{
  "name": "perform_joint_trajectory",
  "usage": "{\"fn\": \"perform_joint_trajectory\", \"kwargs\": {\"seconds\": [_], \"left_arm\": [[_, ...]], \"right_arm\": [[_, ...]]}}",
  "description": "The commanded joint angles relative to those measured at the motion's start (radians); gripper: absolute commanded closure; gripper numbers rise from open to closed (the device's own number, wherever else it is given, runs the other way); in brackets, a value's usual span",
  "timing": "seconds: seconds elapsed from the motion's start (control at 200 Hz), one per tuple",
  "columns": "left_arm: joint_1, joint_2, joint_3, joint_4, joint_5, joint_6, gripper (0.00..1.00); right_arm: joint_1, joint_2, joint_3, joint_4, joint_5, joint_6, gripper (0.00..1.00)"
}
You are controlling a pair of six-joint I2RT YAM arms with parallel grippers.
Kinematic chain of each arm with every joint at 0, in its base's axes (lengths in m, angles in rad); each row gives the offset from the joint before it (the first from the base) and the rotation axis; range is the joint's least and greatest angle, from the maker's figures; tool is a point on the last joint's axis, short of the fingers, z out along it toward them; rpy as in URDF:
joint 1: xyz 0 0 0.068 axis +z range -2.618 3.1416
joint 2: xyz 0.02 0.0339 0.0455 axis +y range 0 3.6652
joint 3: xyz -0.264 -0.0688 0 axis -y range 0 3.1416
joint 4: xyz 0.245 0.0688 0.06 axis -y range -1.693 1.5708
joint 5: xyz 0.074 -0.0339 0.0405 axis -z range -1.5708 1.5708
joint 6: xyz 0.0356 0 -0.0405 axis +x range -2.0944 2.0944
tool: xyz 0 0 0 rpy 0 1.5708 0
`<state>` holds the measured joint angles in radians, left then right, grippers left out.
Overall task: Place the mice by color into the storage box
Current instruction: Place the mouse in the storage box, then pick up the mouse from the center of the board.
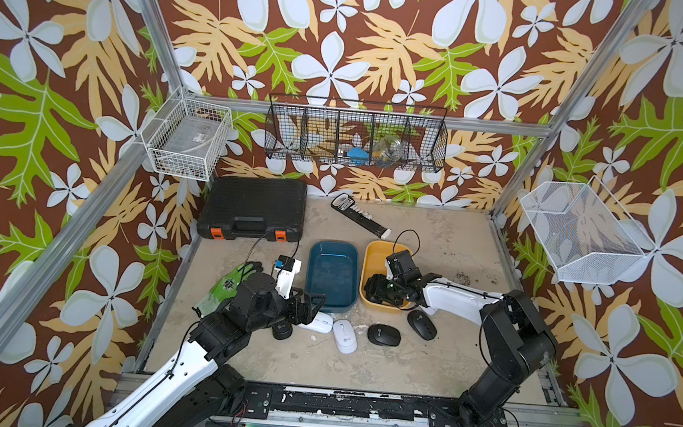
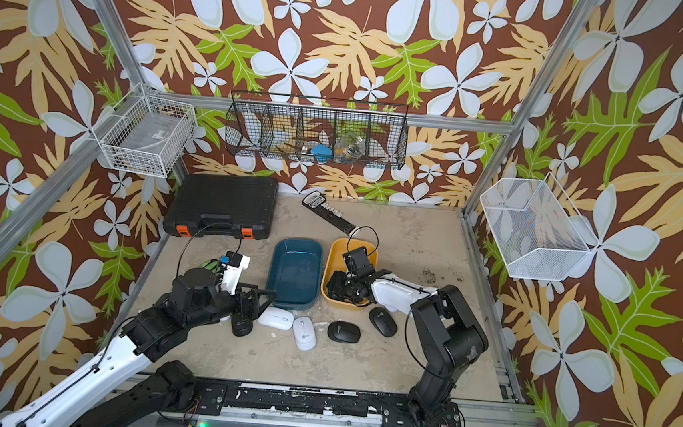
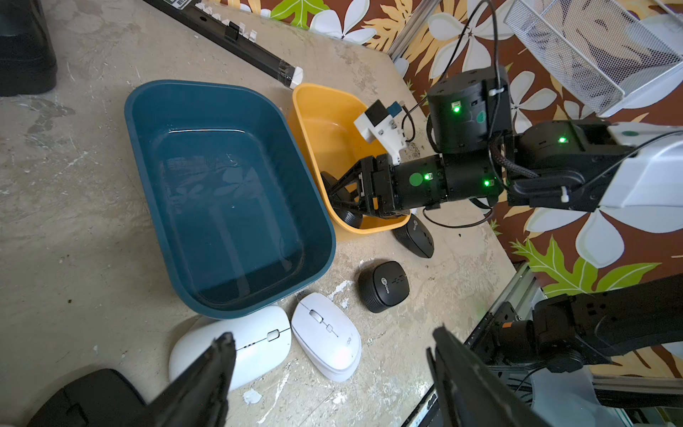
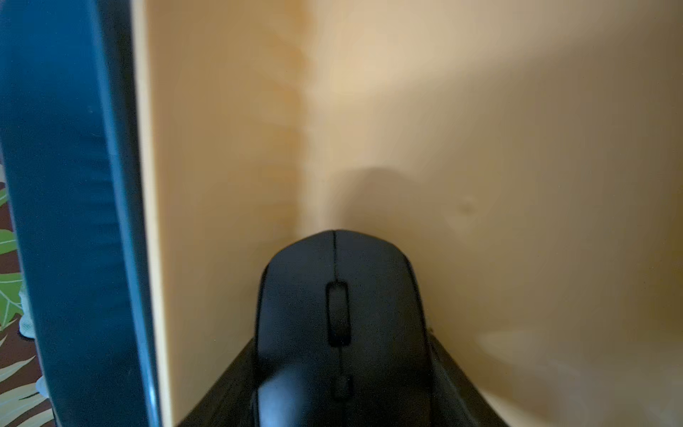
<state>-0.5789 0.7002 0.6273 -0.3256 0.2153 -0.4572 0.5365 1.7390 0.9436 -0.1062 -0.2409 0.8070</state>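
Down inside the shallow yellow plastic tub (image 1: 382, 253), the right gripper (image 1: 372, 288) seems, through the blur, to pinch a matte black oval mouse (image 4: 338, 307) lengthwise, nose away from the wrist, while the left gripper (image 3: 332, 335) hangs spread above a glossy white oval mouse (image 3: 255, 340).

A: Where do the top views sit?
B: High over the near edge, side by side, facing down and forward across the stained beige tabletop (image 1: 453, 252) to the flower-patterned back wall (image 1: 345, 35). Both top views show nearly the same whole scene.
A: The left wrist view?
B: Low and close, looking across the dark blue plastic tub (image 3: 221, 192) and the yellow plastic tub (image 3: 325, 122), which the top views also show.
A: The right wrist view?
B: Very near, inside the yellow tub, almost against a matte black oval mouse (image 4: 340, 295).
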Motion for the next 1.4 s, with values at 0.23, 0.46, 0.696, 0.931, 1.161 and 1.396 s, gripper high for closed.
{"fn": "perform_joint_trajectory", "kwargs": {"seconds": [0.23,0.46,0.696,0.931,1.161,1.396], "left_arm": [[0.000,-0.002,0.000,0.007,0.006,0.000,0.14],[0.000,0.016,0.009,0.012,0.019,-0.004,0.14],[0.000,0.016,0.020,0.017,0.045,-0.004,0.16],[-0.001,0.023,0.014,0.036,0.067,-0.017,0.17],[-0.002,0.028,0.014,0.037,0.070,-0.023,0.18],[-0.002,0.034,0.008,0.048,0.070,-0.037,0.18]], "right_arm": [[0.001,-0.054,0.007,0.049,-0.043,0.002,0.18],[0.001,-0.203,0.028,-0.032,-0.005,-0.025,0.17],[-0.049,-0.566,-0.127,-0.227,0.084,-0.088,0.44],[-0.096,-0.781,-0.473,-0.204,0.002,-0.011,1.00],[-0.097,-0.805,-0.543,-0.233,0.057,0.014,1.00],[-0.132,-0.737,-0.587,-0.212,0.149,0.033,1.00]]}}
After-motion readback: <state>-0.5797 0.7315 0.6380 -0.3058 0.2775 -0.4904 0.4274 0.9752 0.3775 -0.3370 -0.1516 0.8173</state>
